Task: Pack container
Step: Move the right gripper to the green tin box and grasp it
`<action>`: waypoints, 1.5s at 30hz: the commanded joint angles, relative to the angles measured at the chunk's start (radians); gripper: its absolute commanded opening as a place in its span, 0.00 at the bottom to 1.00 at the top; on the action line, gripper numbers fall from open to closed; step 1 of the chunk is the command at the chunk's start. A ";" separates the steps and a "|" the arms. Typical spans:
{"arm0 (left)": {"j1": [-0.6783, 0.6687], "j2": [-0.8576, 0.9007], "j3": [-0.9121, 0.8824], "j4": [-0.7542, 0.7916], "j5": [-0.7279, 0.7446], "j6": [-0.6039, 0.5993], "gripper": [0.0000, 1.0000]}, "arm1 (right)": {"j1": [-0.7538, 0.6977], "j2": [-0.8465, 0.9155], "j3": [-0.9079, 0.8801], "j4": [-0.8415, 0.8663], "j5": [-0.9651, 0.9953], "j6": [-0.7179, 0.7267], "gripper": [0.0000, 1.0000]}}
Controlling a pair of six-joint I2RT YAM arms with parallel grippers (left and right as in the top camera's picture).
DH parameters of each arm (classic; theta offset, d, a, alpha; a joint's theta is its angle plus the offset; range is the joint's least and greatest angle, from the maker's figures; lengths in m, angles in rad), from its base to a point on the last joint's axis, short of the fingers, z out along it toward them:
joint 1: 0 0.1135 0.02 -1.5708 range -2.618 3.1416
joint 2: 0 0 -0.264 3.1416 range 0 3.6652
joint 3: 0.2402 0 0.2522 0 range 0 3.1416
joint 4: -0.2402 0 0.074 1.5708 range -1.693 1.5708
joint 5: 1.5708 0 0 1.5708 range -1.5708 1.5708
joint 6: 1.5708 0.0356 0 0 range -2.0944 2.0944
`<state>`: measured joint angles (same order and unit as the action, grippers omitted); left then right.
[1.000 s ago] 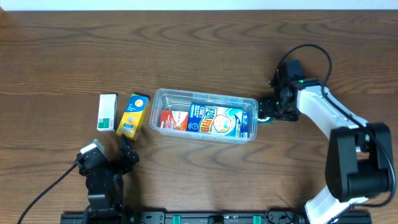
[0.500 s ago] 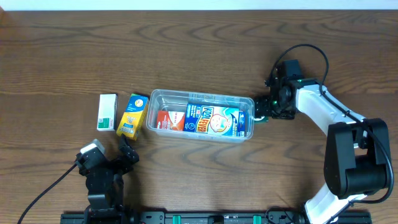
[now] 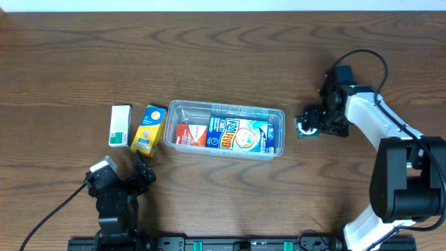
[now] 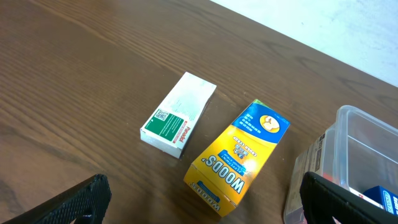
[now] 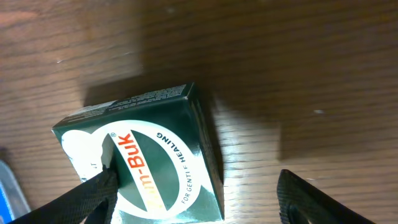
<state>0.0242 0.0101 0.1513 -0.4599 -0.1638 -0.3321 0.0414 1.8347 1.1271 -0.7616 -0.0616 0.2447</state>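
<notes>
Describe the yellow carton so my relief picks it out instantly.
Start at the clear rectangular plastic tub mid-table. Two small cartons lie off its left end; the nearer is the yellow-and-blue cardboard carton printed WOODS. Its neighbour, the white-and-green cardboard box, is slimmer and farther left.

Across the upper part of the overhead frame the surface [image 3: 209, 56] is lying open. At centre the container [image 3: 223, 104] is blocking the way, a red box [image 3: 187, 134] and a blue box [image 3: 240, 134] filling most of it. Just left, a yellow box [image 3: 149, 130] and a white box [image 3: 120, 125] are leaving only narrow gaps. At right, a dark green box [image 5: 149, 168] is sitting under the spread right pincer [image 3: 309, 127], apart from the container.
</notes>
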 commanded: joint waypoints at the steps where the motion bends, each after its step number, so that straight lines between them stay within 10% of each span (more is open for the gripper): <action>1: -0.004 -0.006 -0.019 0.002 -0.005 0.014 0.98 | -0.007 0.008 -0.023 0.003 0.076 -0.051 0.78; 23: -0.004 -0.006 -0.019 0.002 -0.005 0.014 0.98 | 0.114 -0.111 -0.027 0.010 0.085 -0.154 0.99; 45: -0.004 -0.006 -0.019 0.002 -0.005 0.014 0.98 | 0.089 0.017 -0.029 0.066 0.142 -0.172 0.86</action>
<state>0.0242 0.0101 0.1513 -0.4599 -0.1638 -0.3321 0.1349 1.8454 1.1030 -0.6968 0.0483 0.0841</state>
